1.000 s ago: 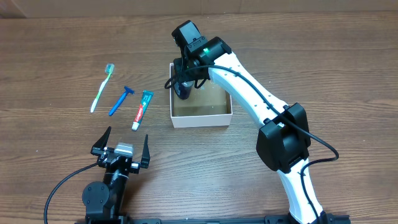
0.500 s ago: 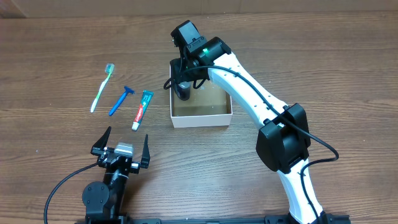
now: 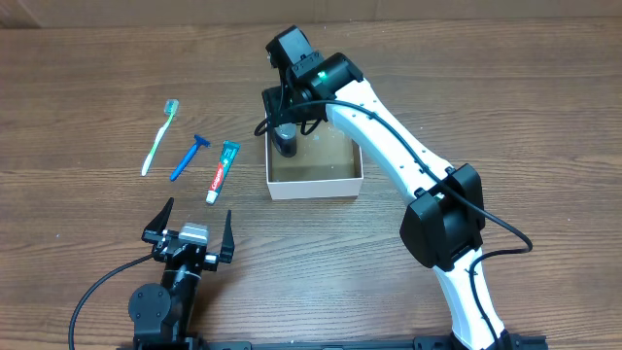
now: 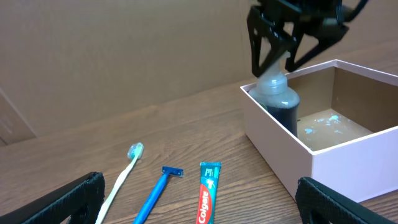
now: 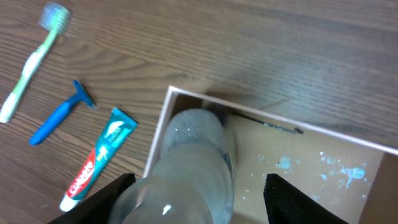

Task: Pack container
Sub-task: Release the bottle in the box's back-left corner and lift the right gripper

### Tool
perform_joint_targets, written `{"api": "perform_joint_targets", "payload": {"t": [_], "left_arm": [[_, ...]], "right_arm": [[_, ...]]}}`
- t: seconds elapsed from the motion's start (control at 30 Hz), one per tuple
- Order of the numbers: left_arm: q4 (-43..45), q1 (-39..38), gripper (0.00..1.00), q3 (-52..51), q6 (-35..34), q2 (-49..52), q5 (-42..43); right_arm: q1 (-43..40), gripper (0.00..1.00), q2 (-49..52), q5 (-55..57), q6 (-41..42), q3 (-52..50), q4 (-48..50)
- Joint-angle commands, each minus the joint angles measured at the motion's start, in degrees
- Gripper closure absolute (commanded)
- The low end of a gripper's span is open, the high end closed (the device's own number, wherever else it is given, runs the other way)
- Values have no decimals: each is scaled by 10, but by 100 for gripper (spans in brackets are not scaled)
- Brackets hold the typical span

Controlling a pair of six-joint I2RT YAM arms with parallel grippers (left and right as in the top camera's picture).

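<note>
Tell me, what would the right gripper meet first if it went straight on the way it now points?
Most likely the bottle: the right gripper points down into the container, and the bottle stands in its corner, right between the open fingers. The container floor would come only after that.

Container: white walls, brown floor with pale blue flecks. Bottle: dark body, frosted grey top. Toothbrush pale green, razor blue, toothpaste red-white-teal.
</note>
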Motion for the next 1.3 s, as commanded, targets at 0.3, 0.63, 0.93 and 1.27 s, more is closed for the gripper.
{"api": "perform_joint_targets", "payload": {"t": [0.3,0.63,0.93,1.27], "left_arm": [[0,3,0,-2,2,-5,-3],[0,3,0,-2,2,-5,-3],[0,3,0,-2,2,-5,-3],[0,3,0,-2,2,-5,-3]], "right_arm": [[-2,31,-5,-21,1,183,-83],[-71,33,-8,-18,3,234,-257],[-76,51,-8,-28,3,133,-253],[-67,71,-8,-123,14,-45,-98]]}}
